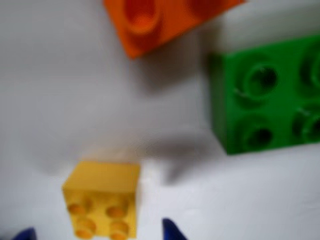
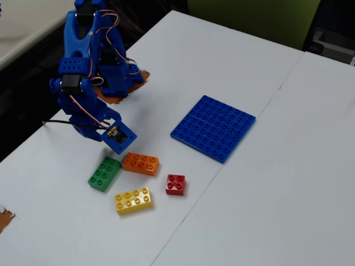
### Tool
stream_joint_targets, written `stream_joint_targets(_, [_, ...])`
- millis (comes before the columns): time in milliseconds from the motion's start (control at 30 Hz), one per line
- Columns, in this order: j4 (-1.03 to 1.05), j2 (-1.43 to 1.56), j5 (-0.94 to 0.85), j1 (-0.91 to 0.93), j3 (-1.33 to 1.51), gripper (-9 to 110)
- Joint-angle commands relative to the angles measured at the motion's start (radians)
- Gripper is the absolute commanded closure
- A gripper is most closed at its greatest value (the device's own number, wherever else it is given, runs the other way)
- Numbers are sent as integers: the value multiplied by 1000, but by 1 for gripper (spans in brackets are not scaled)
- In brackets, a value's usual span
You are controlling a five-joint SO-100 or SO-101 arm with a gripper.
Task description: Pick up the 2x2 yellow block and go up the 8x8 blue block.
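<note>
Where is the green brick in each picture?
Wrist view: the green brick fills the right side and is cut off by the right edge.
Fixed view: the green brick is in the lower left and is the leftmost of the bricks.
Shared landmark: the orange brick lies close beside it in both, at the top edge in the wrist view and just to its right in the fixed view.

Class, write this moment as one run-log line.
phase: approach | gripper: open, straddling 2x2 yellow block | grasp: none | 8x8 blue block: not reached
</note>
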Motion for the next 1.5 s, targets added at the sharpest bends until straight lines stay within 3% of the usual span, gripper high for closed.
stream_joint_targets(0, [-41,2,21,-20,9,71])
stream_joint_targets(433, [-110,28,34,-41,133,76])
stream_joint_targets(667, [-89,44,35,-37,135,96])
stream_joint_targets(800, [-66,80,35,-35,135,98])
stream_joint_targets(1100, [272,399,23,-98,34,98])
stream_joint_targets(1233, [364,520,202,-270,-29,98])
stream_joint_targets(1467, [245,689,767,-686,-69,101])
